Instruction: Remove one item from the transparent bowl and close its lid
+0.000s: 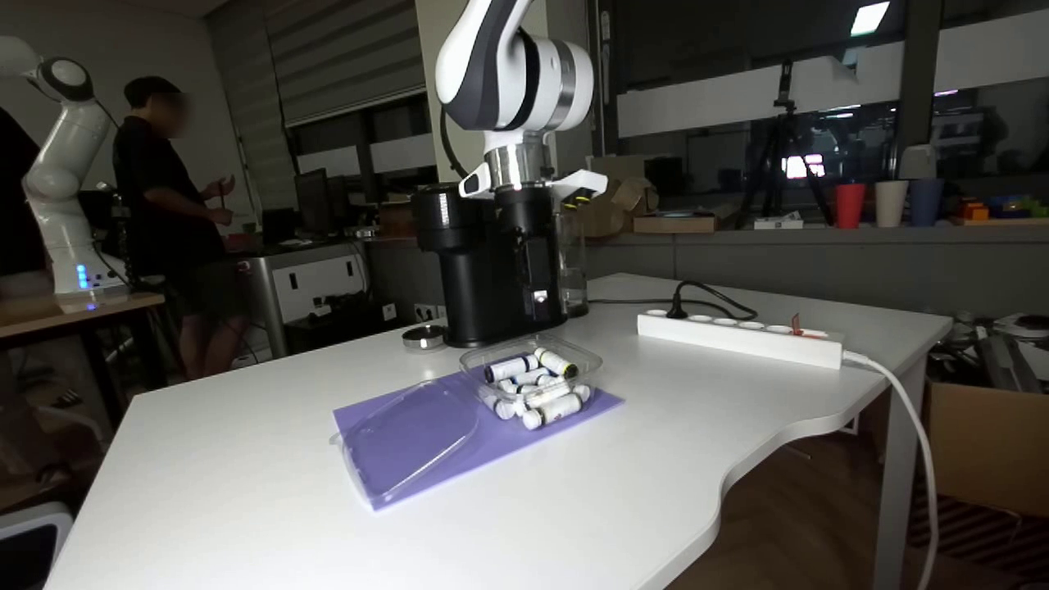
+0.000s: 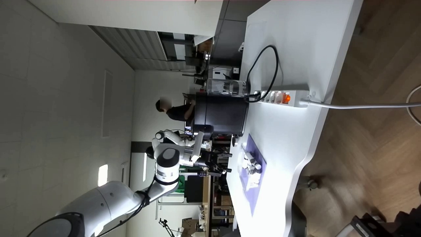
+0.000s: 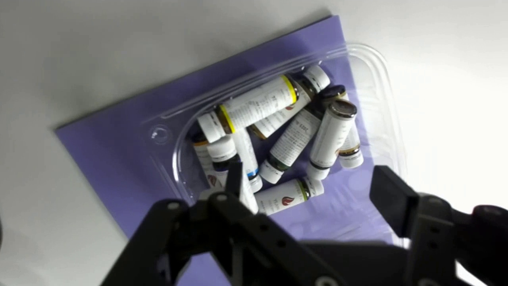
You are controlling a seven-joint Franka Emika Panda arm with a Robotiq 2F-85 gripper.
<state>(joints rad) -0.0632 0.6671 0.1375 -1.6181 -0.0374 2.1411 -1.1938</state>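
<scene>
The gripper (image 2: 229, 163) points down, its fingers spread apart, well above the clear bowl (image 1: 592, 369) of small bottles (image 3: 297, 135), at the end of an arm (image 2: 118, 200) whose wrist bends downward and whose upper part runs out of both exterior views. The bowl sits on the purple mat (image 1: 492, 447) on the desk (image 1: 623, 492), its see-through lid (image 1: 414, 438) beside it with only the edges easy to make out. In the wrist view the gripper hides much of the bowl's lower side; in an exterior view its fingers are hard to tell from the black coffee machine (image 1: 475, 279).
</scene>
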